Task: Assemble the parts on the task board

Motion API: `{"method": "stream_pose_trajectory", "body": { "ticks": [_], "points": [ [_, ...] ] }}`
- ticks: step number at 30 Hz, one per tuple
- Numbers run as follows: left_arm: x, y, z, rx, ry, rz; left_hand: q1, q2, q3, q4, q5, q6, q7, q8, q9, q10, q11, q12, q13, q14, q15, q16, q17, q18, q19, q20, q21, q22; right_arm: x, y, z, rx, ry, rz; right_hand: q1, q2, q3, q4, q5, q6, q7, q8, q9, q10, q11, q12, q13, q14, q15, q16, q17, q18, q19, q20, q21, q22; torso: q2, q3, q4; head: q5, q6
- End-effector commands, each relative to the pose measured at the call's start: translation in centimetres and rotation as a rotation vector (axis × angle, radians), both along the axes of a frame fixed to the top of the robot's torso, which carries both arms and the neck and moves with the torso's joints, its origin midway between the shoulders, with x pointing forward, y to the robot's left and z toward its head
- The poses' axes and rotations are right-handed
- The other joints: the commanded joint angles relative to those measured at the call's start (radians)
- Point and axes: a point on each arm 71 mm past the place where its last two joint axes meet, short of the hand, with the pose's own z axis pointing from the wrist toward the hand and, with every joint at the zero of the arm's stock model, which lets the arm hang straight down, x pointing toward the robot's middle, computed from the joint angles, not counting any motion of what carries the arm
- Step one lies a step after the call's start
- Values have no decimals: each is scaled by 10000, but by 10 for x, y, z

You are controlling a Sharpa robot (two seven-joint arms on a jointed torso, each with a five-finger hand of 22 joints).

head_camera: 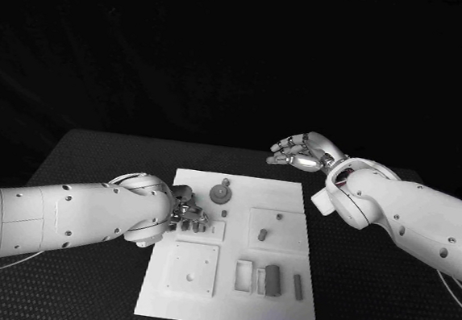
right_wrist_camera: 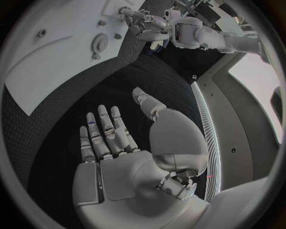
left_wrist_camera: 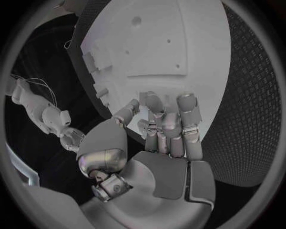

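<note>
Left robot hand (head_camera: pixel 186 212) above task board (head_camera: pixel 279 314)

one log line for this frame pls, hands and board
left hand: fingers down above task board left edge, grasp unclear | right hand: open, raised beyond board's far right corner | gear-like part: on board

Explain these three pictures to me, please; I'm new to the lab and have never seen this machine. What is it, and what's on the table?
It is a robot with two white arms ending in silver hands. One picture looks down from its head; the round ones come from cameras at each wrist. On the black table lies a white board with small grey parts, such as a round knob. The left hand hovers with its fingertips above the board's edge; whether it holds anything is unclear. The right hand hovers open beyond the board, holding nothing.
</note>
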Motion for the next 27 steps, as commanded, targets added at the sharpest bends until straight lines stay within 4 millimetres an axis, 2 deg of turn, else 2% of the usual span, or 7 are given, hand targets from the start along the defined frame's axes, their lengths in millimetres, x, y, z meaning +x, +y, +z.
{"method": "stream_pose_trajectory", "body": {
  "ticks": [1,8,12,17,19,24,27],
  "points": [
    [0,-3,1,-194,-2,-39,43,-80,-3,70,-30,-129,15,-67,-19,-64,10,-30,-14,-32,31,-63,-16,111,-78,-6,-57,112,-1,2,0,-65,1,161,-25,-41,-34,6,22,-21,512,67,-12,17,3,-63,4,-73,8,-67,-10,-148,-94,0,-56,26,0,2,6,1,-5],
    [0,-2,1,-251,-2,2,251,59,-10,-74,-30,-141,34,-120,-28,-76,33,-3,-19,-34,53,-48,-21,106,-69,-6,-67,129,-1,2,0,-58,14,169,-30,-38,-35,13,22,-21,513,68,-15,17,3,-64,4,-74,9,-66,-10,-148,-97,1,-61,0,-1,-3,1,7,-9],
    [-1,-3,1,-314,20,21,665,420,-19,-503,-24,-146,49,-167,-25,-90,42,25,-30,-35,64,-38,-32,95,-61,-1,-74,149,0,2,0,-58,23,175,-43,-33,-39,26,22,-20,516,70,-18,19,4,-65,4,-75,9,-66,-10,-148,-97,3,-61,7,1,-3,0,7,-14],
    [-1,-3,1,-369,-19,24,1253,557,75,-900,8,-203,81,-242,-30,-106,69,42,-52,-35,89,-40,-50,90,-38,-4,-92,150,-1,2,-1,-58,38,187,-73,-33,-47,56,21,-19,519,73,-24,21,4,-67,4,-78,9,-65,-11,-148,-98,7,-61,3,0,-5,5,4,-14],
    [-1,-3,1,-421,-7,51,1414,618,106,-973,12,-209,86,-256,-28,-108,75,47,-58,-34,94,-39,-54,88,-30,-5,-98,149,-1,2,-1,-58,42,188,-76,-32,-48,60,21,-20,520,73,-25,21,4,-67,4,-78,9,-65,-11,-148,-98,7,-60,10,0,-5,6,6,-20],
    [-1,-3,1,-502,-37,65,1918,999,231,-1149,12,-202,94,-274,-12,-107,84,65,-72,-28,103,-31,-63,81,-14,-6,-113,151,-1,2,-1,-58,47,199,-82,-31,-49,68,22,-21,521,74,-27,22,3,-68,4,-78,9,-64,-11,-148,-97,7,-59,13,-2,-1,2,9,-20],
    [0,-3,2,-524,-70,68,2049,1095,210,-1174,-5,-191,95,-272,3,-101,85,79,-75,-23,106,-23,-64,71,-7,-1,-113,156,-1,2,-1,-59,51,196,-85,-32,-50,71,22,-21,522,74,-28,22,4,-68,4,-78,9,-64,-11,-148,-98,7,-60,10,0,-1,1,13,-17]
  ]
}}
